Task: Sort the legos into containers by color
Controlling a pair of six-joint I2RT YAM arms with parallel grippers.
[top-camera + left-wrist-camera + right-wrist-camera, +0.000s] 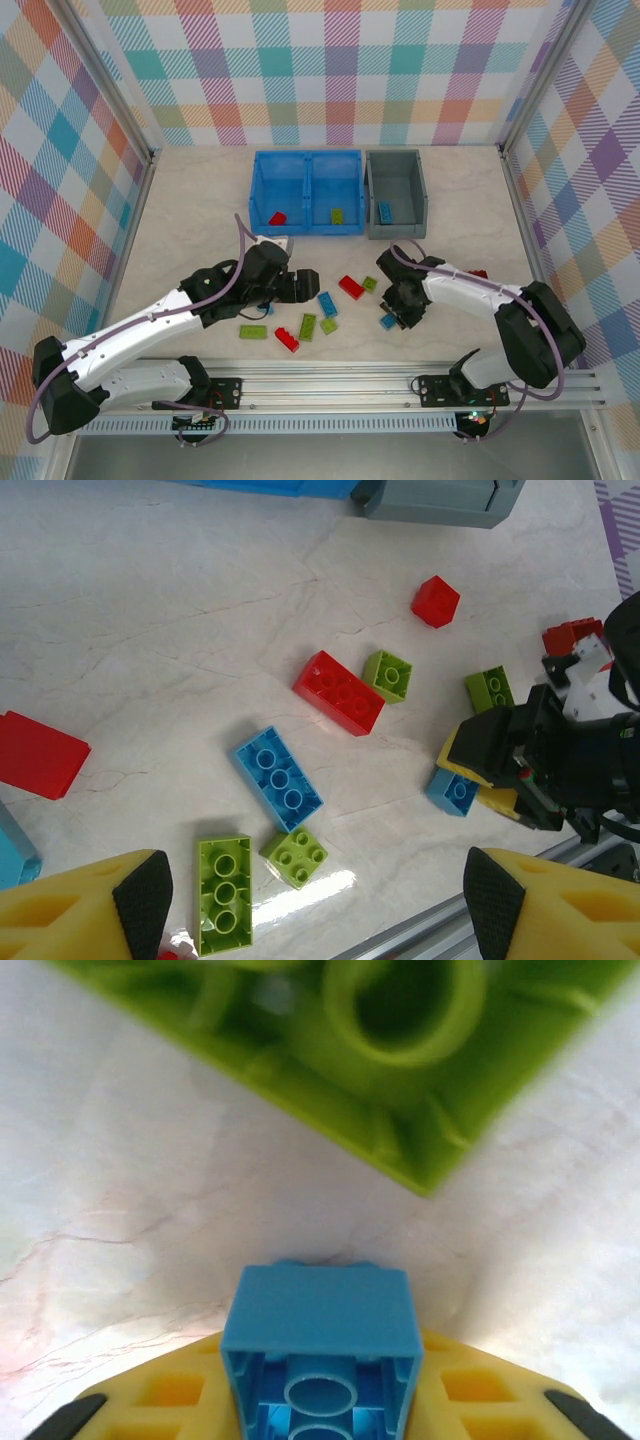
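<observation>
My right gripper [398,312] is shut on a small blue lego [318,1335], held low over the table between its yellow fingers [480,1400]. That lego [452,790] also appears in the left wrist view. Just beyond it lies an upside-down green lego [390,1050]. My left gripper [318,900] hangs open above a long blue lego [278,778], a long green lego [224,892] and a small green lego [296,856]. At the back stand the blue container [305,160] and the grey container [425,200].
Loose legos lie between the arms: a red one [351,287], a green one [369,284], another red [287,339] and another green [252,331]. The blue container holds a red [277,218] and a green lego [339,215]; the grey one holds a blue lego [384,211].
</observation>
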